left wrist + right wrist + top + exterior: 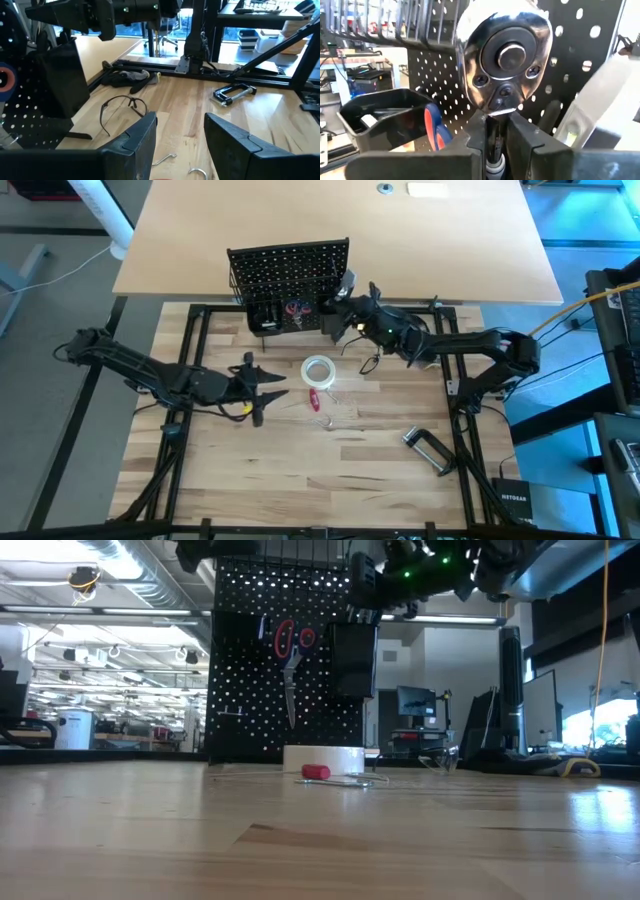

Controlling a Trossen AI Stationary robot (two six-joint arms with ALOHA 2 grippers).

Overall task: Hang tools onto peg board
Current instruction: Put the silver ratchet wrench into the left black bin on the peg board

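- High view: peg board [290, 272] stands upright at the back of the worktop [300, 480]; right end effector [345, 308] is up against its right side, left end effector [268, 383] waits well above the worktop left of centre.
- Right wrist view: right end effector fingers clamped together on the shaft of a chrome ratchet wrench [502, 55], its head held just in front of the board's holes. Not hung yet, as far as I can tell.
- Left wrist view: left end effector [180, 132] fingers apart, nothing between them.
- Done: red-handled scissors [290, 655] already hang on the board in the low view; a black cup [353, 658] sits on the board beside them. A silver spirit level [592, 100] seems to sit at the board too, but how it is held is unclear.
- Left: white tape roll [318, 370] lies flat on the worktop mid-table, a small red-handled tool [314, 400] just beside it, some wire hooks [338, 412] near that, and the black C-clamp [428, 450] well apart toward the front right.
- Judgement: roughly mid-task; wrench placement in hand, then at least three loose items to go.
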